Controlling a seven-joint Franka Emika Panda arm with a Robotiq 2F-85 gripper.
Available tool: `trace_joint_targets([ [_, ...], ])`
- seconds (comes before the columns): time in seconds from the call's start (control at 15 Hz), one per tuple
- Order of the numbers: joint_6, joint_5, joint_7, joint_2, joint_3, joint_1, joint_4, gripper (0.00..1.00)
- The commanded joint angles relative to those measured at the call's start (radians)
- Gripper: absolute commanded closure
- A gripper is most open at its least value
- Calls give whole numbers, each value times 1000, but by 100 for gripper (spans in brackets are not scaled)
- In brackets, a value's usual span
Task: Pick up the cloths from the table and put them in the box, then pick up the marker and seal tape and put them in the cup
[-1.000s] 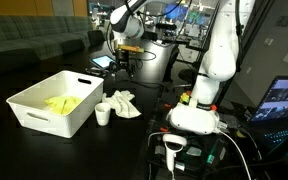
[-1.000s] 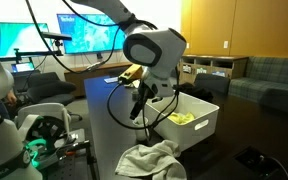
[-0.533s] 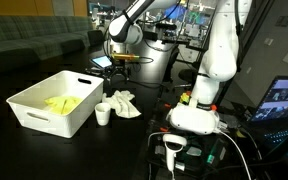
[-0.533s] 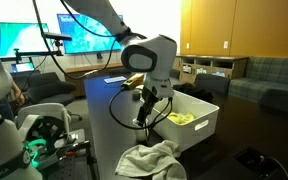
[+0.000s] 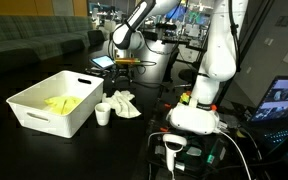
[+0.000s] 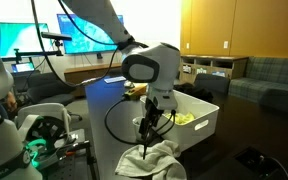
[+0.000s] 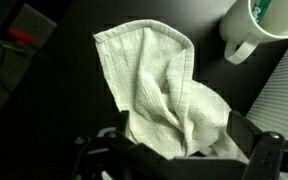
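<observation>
A crumpled white cloth point(image 7: 159, 85) lies on the black table next to a white cup point(image 7: 259, 25); it shows in both exterior views point(image 5: 122, 103) point(image 6: 152, 160). My gripper point(image 7: 181, 142) point(image 5: 121, 68) point(image 6: 148, 132) is open, with its fingers on either side of the cloth's near end. In the exterior views it hangs just above the cloth. A yellow cloth point(image 5: 61, 103) point(image 6: 181, 119) lies in the white box point(image 5: 34, 112) point(image 6: 206, 122). The cup point(image 5: 103, 114) stands between box and cloth. I cannot make out a marker or seal tape.
The robot's white base point(image 5: 199, 105) and cables stand beside the table. A laptop point(image 5: 284, 100) is at the far edge of an exterior view. Monitors point(image 6: 84, 30) stand behind the table.
The arm has swung over and come down from above the box side to just over the white cloth, jaws still open.
</observation>
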State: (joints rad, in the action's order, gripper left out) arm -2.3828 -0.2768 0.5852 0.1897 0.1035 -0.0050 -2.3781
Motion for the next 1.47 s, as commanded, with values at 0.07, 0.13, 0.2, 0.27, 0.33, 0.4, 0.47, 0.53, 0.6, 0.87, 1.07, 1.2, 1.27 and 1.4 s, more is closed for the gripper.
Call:
trace_joint_targets([
  [0.07, -55, 71, 97, 59, 43, -16, 9, 0],
  [0.13, -62, 75, 102, 78, 49, -18, 15, 0],
  [0.2, -65, 80, 105, 98, 54, -19, 23, 0],
  [0.27, -70, 88, 119, 120, 58, -16, 31, 0],
  [0.33, -76, 93, 124, 140, 62, -14, 38, 0],
  [0.4, -85, 93, 127, 159, 64, -13, 46, 0],
  [0.47, -93, 95, 137, 181, 67, -11, 57, 0],
  [0.53, -99, 97, 144, 200, 70, -9, 67, 0],
  [0.6, -108, 94, 146, 223, 73, -11, 83, 0],
  [0.87, -127, 98, 165, 293, 91, -6, 143, 0],
  [1.07, -128, 104, 167, 344, 101, -3, 198, 0],
  [1.2, -120, 102, 144, 373, 95, -9, 235, 0],
  [1.27, -120, 100, 130, 381, 90, -12, 245, 0],
  [1.4, -124, 88, 88, 389, 75, -25, 251, 0],
])
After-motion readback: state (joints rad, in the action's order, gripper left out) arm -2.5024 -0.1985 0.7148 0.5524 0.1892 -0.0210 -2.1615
